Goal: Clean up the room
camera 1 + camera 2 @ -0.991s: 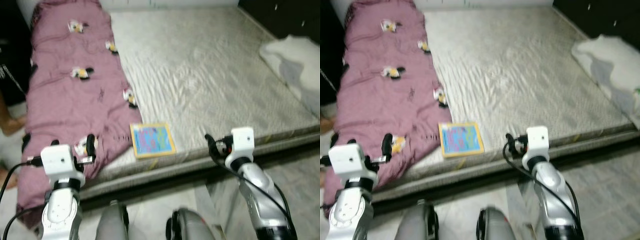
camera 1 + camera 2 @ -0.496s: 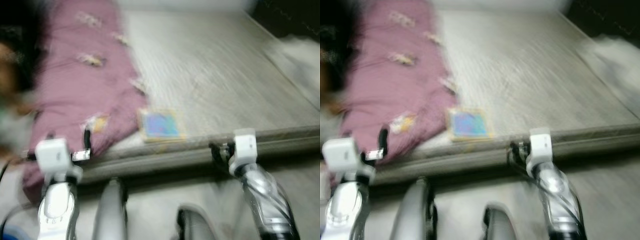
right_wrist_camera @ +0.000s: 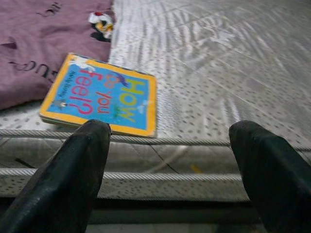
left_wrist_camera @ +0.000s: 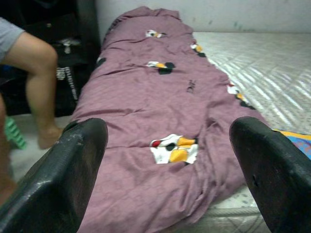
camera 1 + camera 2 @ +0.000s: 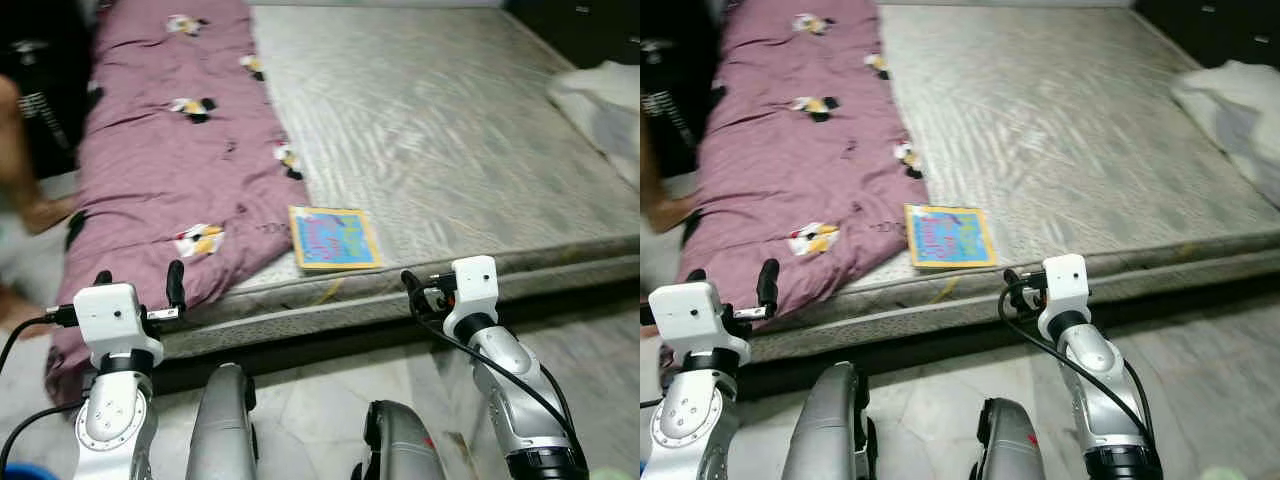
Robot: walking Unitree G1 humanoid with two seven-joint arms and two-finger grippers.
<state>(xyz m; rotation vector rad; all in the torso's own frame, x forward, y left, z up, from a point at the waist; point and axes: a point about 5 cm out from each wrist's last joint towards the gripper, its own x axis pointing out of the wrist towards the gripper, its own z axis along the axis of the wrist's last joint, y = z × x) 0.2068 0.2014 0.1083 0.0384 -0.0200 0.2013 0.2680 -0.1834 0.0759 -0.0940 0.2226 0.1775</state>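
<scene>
I see one book (image 3: 99,95) on the mattress (image 5: 450,150) edge, just ahead of my right gripper (image 3: 170,170), fingers spread. Left gripper (image 4: 165,179), also spread, faces one purple blanket (image 4: 155,97). A person's leg (image 4: 34,73) is cut off.

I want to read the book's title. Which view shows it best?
The right wrist view: the book lies close, its title "How do you feel?" legible. Both eye views show it small, lettering unreadable. The left wrist view catches one corner.
</scene>
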